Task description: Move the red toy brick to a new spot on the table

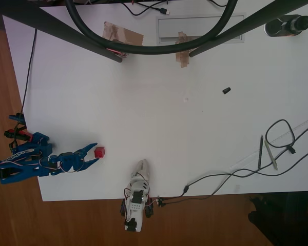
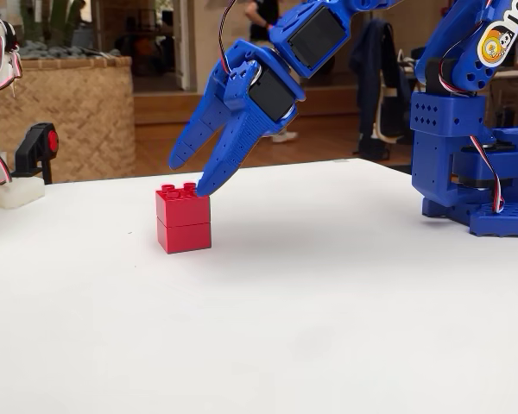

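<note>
White table (image 1: 169, 128), pretty bare; the red toy brick (image 2: 183, 219) is parked near its bottom-left corner in the overhead view. Blue gripper (image 2: 196, 171) is held spread apart just over it, nothing clamped yet. Looks like pre-grasp: lowering and closing are needed next.

"Le" on blue arm (image 2: 492, 39)

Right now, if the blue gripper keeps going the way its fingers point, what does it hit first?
The small red studded plastic brick. The blue two-finger gripper is open, angled down at it, one fingertip at the brick's top edge. Contact looks likely, though depth is unclear.
</note>
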